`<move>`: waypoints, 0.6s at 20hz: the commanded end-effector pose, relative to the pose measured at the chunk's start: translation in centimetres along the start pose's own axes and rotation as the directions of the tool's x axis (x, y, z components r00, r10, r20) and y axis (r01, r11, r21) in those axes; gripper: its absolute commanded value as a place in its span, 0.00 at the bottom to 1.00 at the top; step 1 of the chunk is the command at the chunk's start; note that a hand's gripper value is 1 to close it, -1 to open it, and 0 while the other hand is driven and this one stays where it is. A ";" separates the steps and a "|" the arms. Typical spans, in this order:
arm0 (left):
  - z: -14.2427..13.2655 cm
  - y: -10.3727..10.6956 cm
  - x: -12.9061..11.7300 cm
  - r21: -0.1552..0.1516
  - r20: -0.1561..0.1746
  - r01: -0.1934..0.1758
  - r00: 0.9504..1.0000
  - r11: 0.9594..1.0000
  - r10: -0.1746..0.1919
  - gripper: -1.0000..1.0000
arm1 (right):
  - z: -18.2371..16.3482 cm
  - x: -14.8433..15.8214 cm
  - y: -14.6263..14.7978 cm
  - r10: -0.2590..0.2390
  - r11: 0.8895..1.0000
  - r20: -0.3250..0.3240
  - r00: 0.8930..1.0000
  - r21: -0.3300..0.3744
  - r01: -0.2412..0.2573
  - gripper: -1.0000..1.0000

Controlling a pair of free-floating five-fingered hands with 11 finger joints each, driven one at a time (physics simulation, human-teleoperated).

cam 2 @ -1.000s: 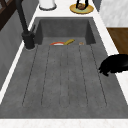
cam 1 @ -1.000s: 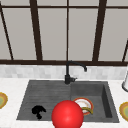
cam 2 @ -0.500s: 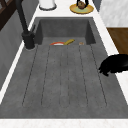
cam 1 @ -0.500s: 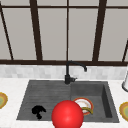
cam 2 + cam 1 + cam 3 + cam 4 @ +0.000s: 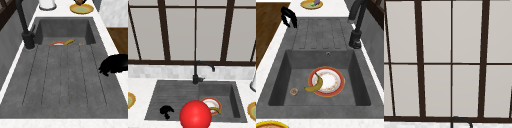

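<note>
Fingers of the left hand hung curled, gripping nothing, over the drainboard nr its front edge. Red ball sat centre front, partly blocking plate w/ banana in basin.

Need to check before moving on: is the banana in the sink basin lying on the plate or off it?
Partly on it. In the right side view the banana lies across the left rim of the plate, its lower end over the basin floor.
</note>
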 end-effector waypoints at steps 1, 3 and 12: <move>0.0 0.0 0.0 0.000 0.000 0.000 1.000 1.000 0.000 0.50 | 0.6 2.7 -1.9 -0.018 0.997 -0.019 1.000 -0.071 0.017 1.00; 0.0 0.0 0.0 0.000 0.000 0.000 1.000 1.000 0.000 0.50 | 1.5 4.3 -1.7 -0.023 0.996 -0.002 1.000 -0.082 0.023 1.00; 0.0 0.0 0.0 0.000 0.000 0.000 1.000 1.000 0.000 0.50 | 2.8 11.3 -2.6 -0.045 0.984 0.002 0.999 -0.171 0.045 1.00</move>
